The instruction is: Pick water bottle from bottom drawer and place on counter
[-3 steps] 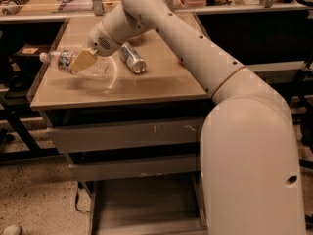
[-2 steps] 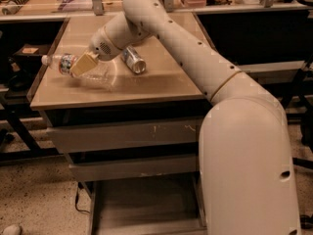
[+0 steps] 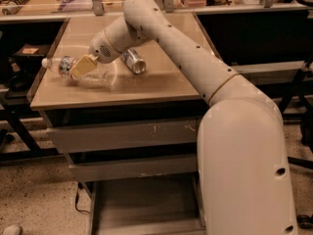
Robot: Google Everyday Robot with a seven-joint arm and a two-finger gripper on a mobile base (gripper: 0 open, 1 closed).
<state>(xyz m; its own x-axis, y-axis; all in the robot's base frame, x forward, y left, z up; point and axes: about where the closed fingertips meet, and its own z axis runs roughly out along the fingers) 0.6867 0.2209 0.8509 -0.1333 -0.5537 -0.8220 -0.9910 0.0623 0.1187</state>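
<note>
- The water bottle is seen at the left side of the counter, out of the drawer. It is laid almost on its side, with the white cap pointing left towards the counter's edge.
- Compared with a second ago, the bottle has been lowered slightly, cap end included, with hardly any sideways shift.
- Whether its clear body is already touching the glossy top or is held just above it cannot be settled from this angle.
- The gripper is found just right of the label band. It is opening around the bottle, one tan pad lying across the near side and the other hidden behind.
- A silver can is left lying just beside the wrist, apart from the bottle and untouched.
- The bottom drawer is seen pulled open below, nothing being visible on the part of its grey floor that shows.
- The arm is stretched from the robot's body on the right across the counter.
- The placing is judged nearly done: only the rest of the release and a clear withdrawal past the can remain.
</note>
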